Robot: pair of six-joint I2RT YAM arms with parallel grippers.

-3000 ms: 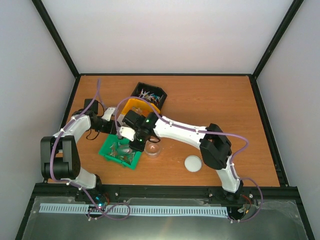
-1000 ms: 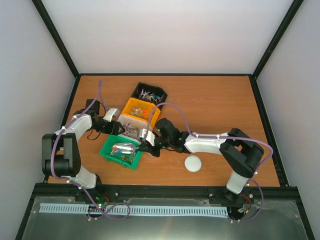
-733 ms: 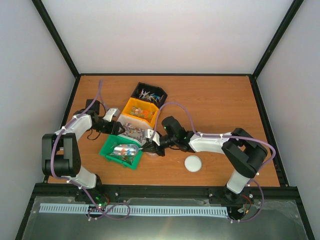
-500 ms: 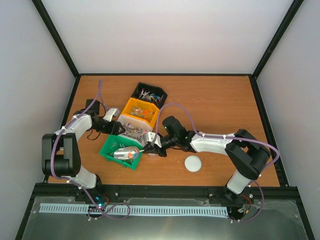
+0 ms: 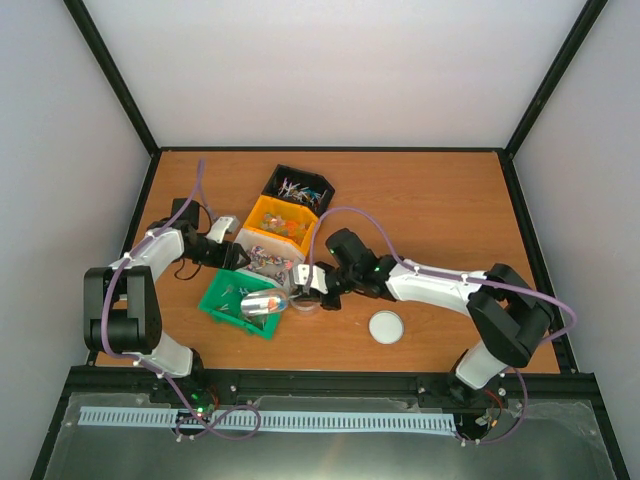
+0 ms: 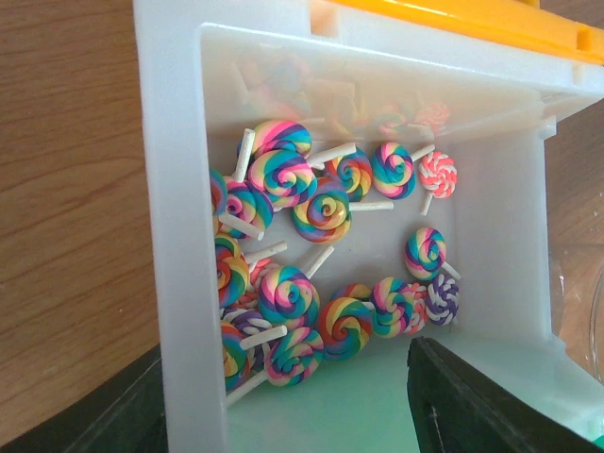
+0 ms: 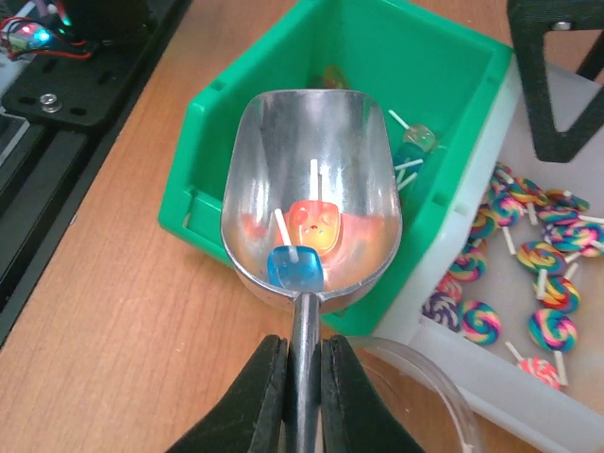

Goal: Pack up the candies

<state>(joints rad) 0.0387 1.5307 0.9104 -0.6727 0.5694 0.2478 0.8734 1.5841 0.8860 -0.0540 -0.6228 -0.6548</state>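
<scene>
Top external: the right gripper [image 5: 300, 282] carries a metal scoop [image 5: 261, 303] over the green bin [image 5: 213, 302].

Left wrist: the left gripper [image 6: 283, 411] stands spread astride the white bin [image 6: 175, 189] wall.

Right wrist: the jaws are pressed onto the scoop's handle. The candies [image 7: 316, 228] lie in its bowl. They look light, hard and slippery, so scooping probably suits them better than pinching.

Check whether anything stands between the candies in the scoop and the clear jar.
Nothing visible does. The two candies lie in the metal scoop, which the right gripper holds by its handle over the green bin. The clear jar sits right beside that bin with its mouth uncovered, and a white lid lies apart on the table.
</scene>
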